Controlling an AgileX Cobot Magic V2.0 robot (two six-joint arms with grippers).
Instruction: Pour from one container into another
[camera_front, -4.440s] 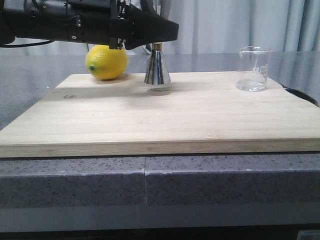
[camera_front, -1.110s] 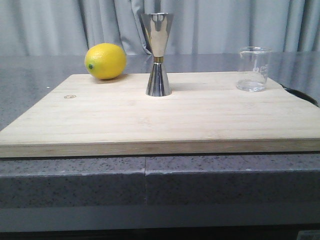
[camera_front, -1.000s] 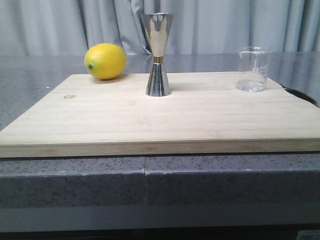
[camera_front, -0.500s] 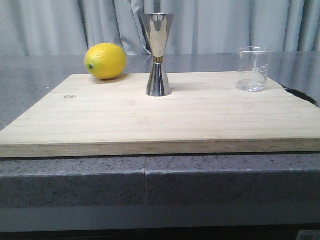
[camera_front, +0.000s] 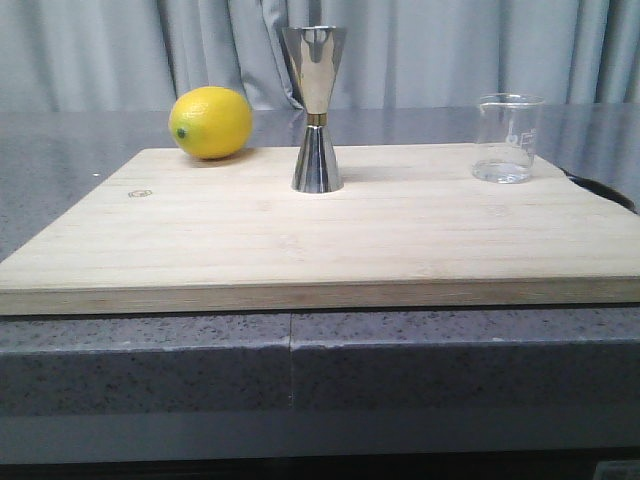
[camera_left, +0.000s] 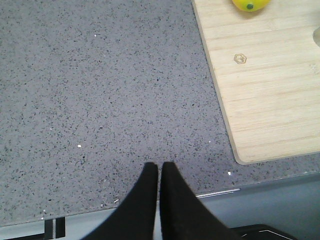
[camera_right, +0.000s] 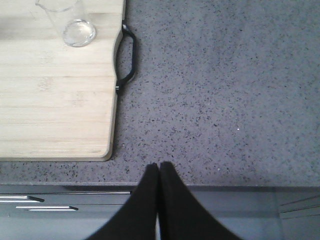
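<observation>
We saw the beaker (camera_front: 508, 138) and jigger (camera_front: 316, 108) upright, well apart; left claw (camera_left: 159, 168) and right claw (camera_right: 158, 168) pinched together over the desk (camera_left: 100, 90).

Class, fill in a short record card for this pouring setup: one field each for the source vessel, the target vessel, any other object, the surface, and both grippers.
source: glass beaker, upright on the board's right side
target: steel jigger, upright, mid-board near the back
other: lemon, at the board's back left edge
surface: wooden board on the grey counter
left gripper: shut, over counter, holding nothing
right gripper: shut, over counter, holding nothing
</observation>
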